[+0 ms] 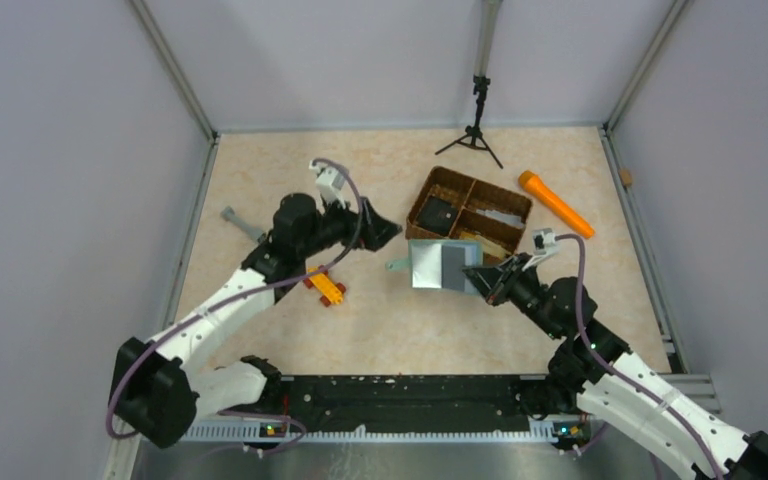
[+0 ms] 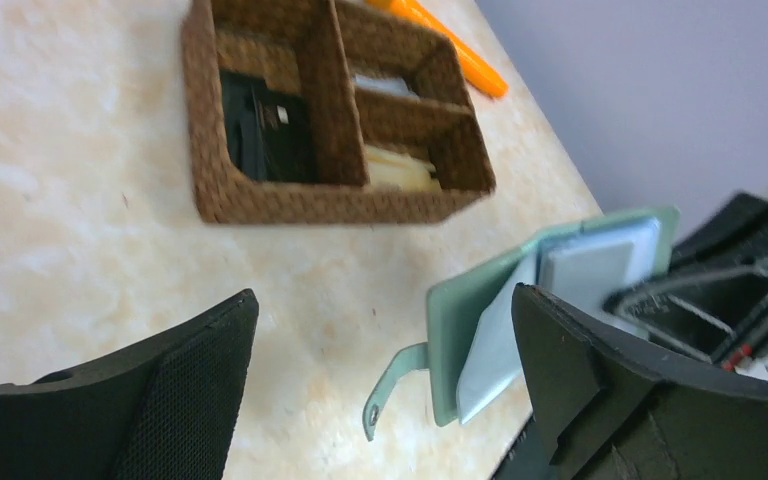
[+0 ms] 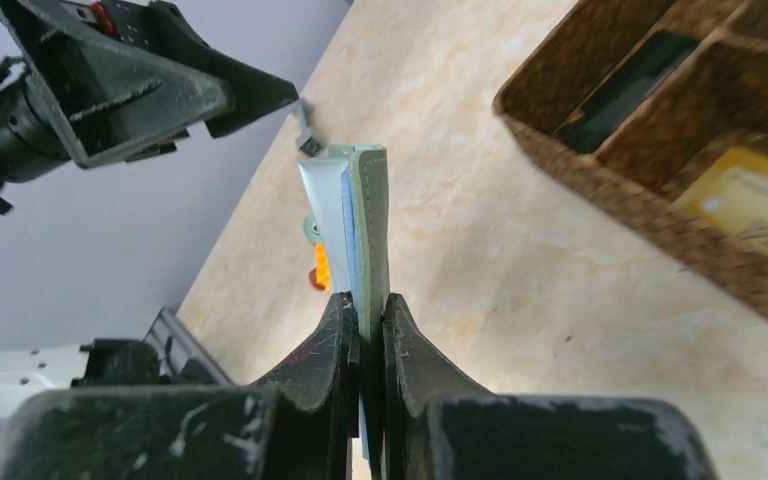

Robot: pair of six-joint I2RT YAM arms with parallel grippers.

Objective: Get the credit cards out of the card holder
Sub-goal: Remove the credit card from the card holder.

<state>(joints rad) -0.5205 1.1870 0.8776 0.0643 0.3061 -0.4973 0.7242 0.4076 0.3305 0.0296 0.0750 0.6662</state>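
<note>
1. Two jaws of the right gripper pinch the open card holder by one edge, near the woven basket.
2. Beside it, the left gripper has its jaws wide and empty.
3. Its cards seem thin, stiff and slippery; take an exposed edge.

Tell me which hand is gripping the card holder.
The right hand, shut on the card holder's edge. The left hand is open and holds nothing.

Bright, even, soft light — near wrist-view foregrounds blur slightly.
</note>
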